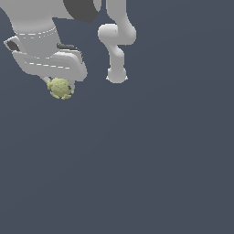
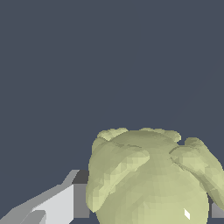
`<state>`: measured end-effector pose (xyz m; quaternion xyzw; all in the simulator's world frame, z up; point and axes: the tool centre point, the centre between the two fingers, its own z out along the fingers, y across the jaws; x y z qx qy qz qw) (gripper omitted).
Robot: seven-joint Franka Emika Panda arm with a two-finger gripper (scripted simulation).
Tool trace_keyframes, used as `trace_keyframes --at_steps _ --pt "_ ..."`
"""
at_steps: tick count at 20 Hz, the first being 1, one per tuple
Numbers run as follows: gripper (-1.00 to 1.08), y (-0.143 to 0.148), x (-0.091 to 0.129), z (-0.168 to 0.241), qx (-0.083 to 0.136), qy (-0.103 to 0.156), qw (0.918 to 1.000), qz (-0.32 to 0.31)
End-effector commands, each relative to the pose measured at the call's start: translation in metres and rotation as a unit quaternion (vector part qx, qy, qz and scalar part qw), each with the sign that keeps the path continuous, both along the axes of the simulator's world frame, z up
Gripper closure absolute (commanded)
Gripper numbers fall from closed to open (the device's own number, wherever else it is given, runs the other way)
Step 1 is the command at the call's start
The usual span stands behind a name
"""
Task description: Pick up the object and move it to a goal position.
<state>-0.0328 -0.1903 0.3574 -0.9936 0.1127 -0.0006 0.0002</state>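
Yellow-green lump [image 1: 60, 88] sat clasped between the fingers [image 2: 52, 205] of the gripper [image 1: 58, 84], so pickup looked done; carriage to an unseen goal apparently remained.

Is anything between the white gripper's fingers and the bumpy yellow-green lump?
Nothing shows: in the wrist view the bumpy yellow-green lump sits right against a grey finger.

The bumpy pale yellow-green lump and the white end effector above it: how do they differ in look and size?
The bumpy pale yellow-green lump is roundish and knobbly; the white end effector is smooth and blocky. The lump is much narrower than the end effector's body. In the wrist view the lump fills the space beside a grey finger. Both are simulator renders.
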Motion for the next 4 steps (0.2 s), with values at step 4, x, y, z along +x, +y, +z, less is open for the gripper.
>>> trace_keyframes --at_steps 4 --pt "1.08 -0.0044 -0.0004 0.0067 0.0 0.001 1.0 0.001"
